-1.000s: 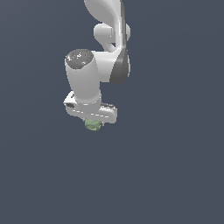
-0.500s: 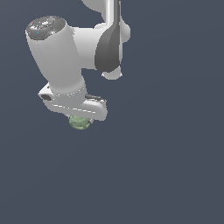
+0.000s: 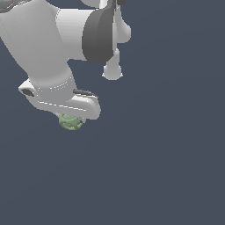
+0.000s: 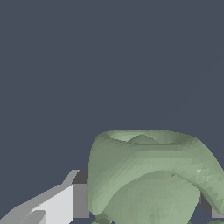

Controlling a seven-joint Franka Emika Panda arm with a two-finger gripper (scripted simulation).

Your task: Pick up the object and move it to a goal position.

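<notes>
A white robot arm filled the upper left of the exterior view against a plain dark grey-blue backdrop with no visible surface or goal marker. Its gripper (image 3: 70,117) pointed downward, and the object (image 3: 70,122), a small pale green bumpy lump, showed just beneath the white hand, narrower than the hand itself.

In the wrist view the object (image 4: 151,175) loomed large and close, with a white and grey finger (image 4: 61,201) pressed against one side and a sliver of the other finger at the opposite edge. The claw looked closed most of the way onto the lump, holding it between the two fingers, with nothing beneath it in either view.

The step in hand appeared to be carrying the lump towards the goal. To do that well, the squeeze should be kept steady, since a rounded, bumpy shape can roll or slide out from flat fingers. The arm would best travel smoothly, without sudden turns of the wrist. As the goal was nowhere in view, how far remained could not be judged. The lump should be released only once at the goal.
</notes>
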